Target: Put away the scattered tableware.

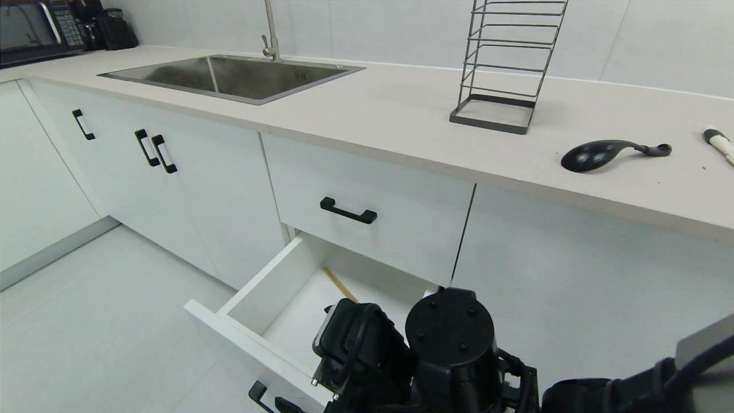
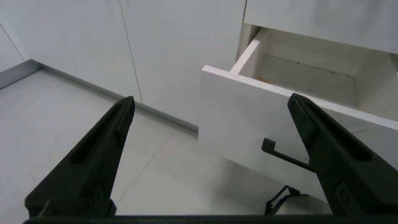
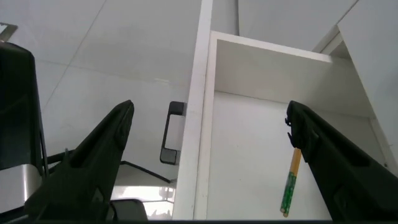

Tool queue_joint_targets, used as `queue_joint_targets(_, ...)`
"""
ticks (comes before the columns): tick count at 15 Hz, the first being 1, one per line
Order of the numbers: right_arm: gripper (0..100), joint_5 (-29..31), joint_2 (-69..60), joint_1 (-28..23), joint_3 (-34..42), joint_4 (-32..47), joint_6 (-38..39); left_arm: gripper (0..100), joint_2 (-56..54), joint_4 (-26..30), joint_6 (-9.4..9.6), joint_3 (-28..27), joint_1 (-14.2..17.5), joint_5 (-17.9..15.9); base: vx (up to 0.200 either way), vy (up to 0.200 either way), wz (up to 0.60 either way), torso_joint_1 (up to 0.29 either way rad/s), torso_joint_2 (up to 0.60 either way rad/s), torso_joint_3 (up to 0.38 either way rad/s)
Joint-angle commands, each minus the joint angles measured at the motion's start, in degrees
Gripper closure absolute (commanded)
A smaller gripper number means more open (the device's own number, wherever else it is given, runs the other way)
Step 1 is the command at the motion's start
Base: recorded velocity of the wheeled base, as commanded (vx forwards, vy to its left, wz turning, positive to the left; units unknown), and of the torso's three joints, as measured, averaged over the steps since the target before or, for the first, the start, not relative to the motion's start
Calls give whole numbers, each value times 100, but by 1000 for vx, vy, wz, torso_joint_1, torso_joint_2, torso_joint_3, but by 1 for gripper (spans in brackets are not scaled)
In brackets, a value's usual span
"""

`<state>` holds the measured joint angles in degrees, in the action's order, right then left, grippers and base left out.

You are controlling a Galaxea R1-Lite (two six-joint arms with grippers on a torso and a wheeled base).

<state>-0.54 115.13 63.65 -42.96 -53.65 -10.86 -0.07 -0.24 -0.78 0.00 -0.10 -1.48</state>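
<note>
A black spoon (image 1: 608, 154) lies on the counter at the right. Near the counter's right edge lies a white utensil with a dark band (image 1: 719, 143). Below the counter a white drawer (image 1: 269, 282) stands pulled out, with a wooden chopstick (image 1: 339, 285) on its floor. My left gripper (image 2: 211, 102) is open and empty, low in front of the drawer front (image 2: 249, 118) and its black handle (image 2: 283, 155). Above the drawer's front edge (image 3: 202, 93) hangs my right gripper (image 3: 210, 107), open and empty. The green-tipped chopstick (image 3: 291, 180) lies inside.
A steel sink (image 1: 229, 74) with a tap is set in the counter at the left. A dark wire rack (image 1: 504, 63) stands behind the spoon. A shut drawer with a black handle (image 1: 348, 211) sits above the open one. A microwave (image 1: 34, 28) fills the far left corner.
</note>
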Motion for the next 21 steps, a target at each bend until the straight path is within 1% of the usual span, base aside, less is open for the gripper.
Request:
queue_joint_targets(1,0,10,-17,60,33,-14,-144,0,7,-2,-1,0,1,-2,0,0,0,0,0,0)
queue_joint_targets(4,0,18,-61,95,51,-14,-197,0,7,-2,-1,0,1,-2,0,0,0,91,-98,-18)
queue_joint_targets(8,0,10,-78,157,16,-14,-197,0,7,-2,-1,0,1,-2,0,0,0,237,-122,-160)
queue_joint_targets(15,0,10,-87,210,-11,-102,-206,0,7,-2,-1,0,1,-2,0,0,0,214,-579,-201)
queue_joint_targets(18,0,1,-78,192,-19,-102,-197,0,7,-2,-1,0,1,-2,0,0,0,108,-492,-214)
queue_joint_targets(21,0,1,-61,183,-55,-111,-197,0,7,-2,-1,0,1,-2,0,0,0,351,-496,-225)
